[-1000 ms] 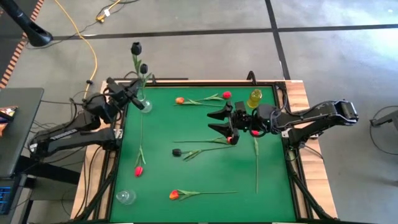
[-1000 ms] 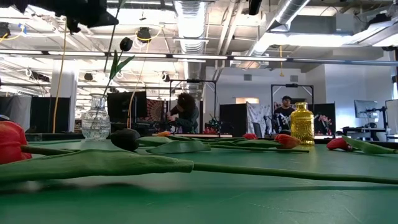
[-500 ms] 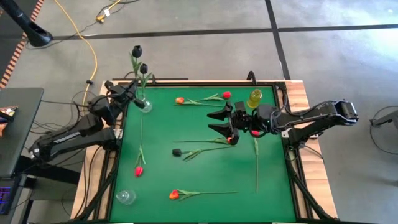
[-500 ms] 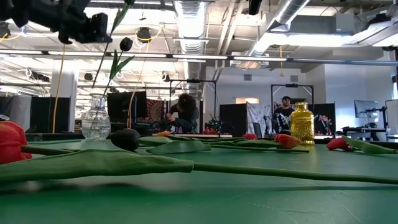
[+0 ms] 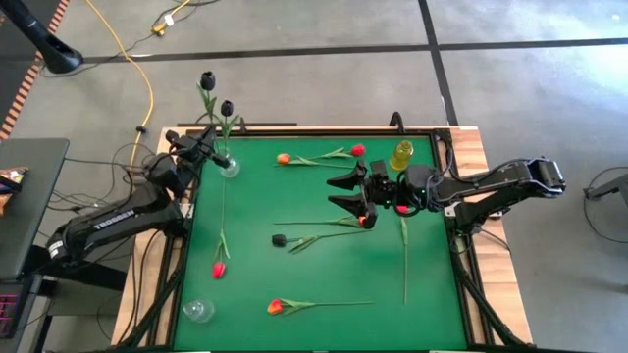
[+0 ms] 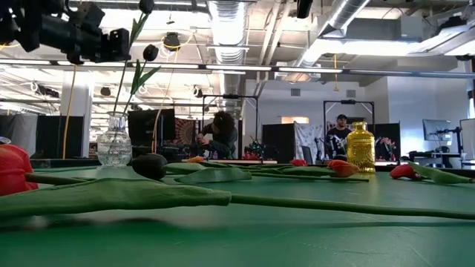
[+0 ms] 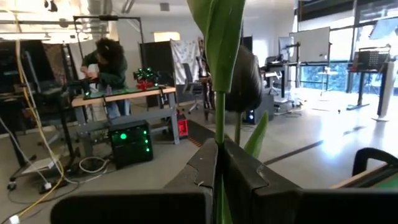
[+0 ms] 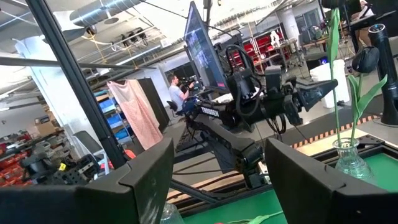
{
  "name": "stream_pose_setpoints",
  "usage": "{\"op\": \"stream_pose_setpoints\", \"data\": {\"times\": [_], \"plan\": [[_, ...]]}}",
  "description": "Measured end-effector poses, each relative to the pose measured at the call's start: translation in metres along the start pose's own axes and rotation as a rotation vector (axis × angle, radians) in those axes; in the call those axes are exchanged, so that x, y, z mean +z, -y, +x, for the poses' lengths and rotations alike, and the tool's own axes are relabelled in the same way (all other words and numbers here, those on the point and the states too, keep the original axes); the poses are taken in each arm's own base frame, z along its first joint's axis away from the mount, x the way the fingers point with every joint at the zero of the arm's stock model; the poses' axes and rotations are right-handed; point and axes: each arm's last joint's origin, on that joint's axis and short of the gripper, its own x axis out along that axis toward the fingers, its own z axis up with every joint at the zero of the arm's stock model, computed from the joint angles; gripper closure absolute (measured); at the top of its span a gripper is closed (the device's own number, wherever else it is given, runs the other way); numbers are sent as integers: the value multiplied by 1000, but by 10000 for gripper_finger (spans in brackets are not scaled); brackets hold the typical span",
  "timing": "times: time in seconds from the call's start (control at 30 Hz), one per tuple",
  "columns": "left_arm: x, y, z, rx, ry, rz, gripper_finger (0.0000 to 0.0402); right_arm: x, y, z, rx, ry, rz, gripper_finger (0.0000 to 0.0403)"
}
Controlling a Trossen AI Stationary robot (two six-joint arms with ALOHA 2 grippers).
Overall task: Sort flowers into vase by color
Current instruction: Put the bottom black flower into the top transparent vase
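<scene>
High view | left hand [image 5: 204, 149] clenched on black tulip [image 5: 207, 78] stem, long, green, leafy | right hand [image 5: 350, 192] released

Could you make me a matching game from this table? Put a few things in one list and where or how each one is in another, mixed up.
Things:
1. yellow vase
2. left gripper
3. right gripper
4. loose black tulip

States:
A. lying flat on the green mat
B. jaws wide open, nothing between them
C. standing upright at the mat's edge
D. jaws shut on the held tulip

Pairs: 1-C, 2-D, 3-B, 4-A
</scene>
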Motion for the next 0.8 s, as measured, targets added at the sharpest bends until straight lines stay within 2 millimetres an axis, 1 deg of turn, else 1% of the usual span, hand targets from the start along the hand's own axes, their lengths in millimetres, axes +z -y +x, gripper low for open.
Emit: {"op": "stream_pose_setpoints", "data": {"times": [0.23,0.57,0.67,0.8], "plan": [[-14,-3,0,34,7,-25,400,0,0,0,0,0,0,124],[-21,-3,0,36,-49,-49,398,0,0,0,0,0,0,124],[-24,-3,0,48,-79,-78,388,0,0,0,0,0,0,124],[-27,-3,0,62,-108,-88,363,0,0,0,0,0,0,124]]}}
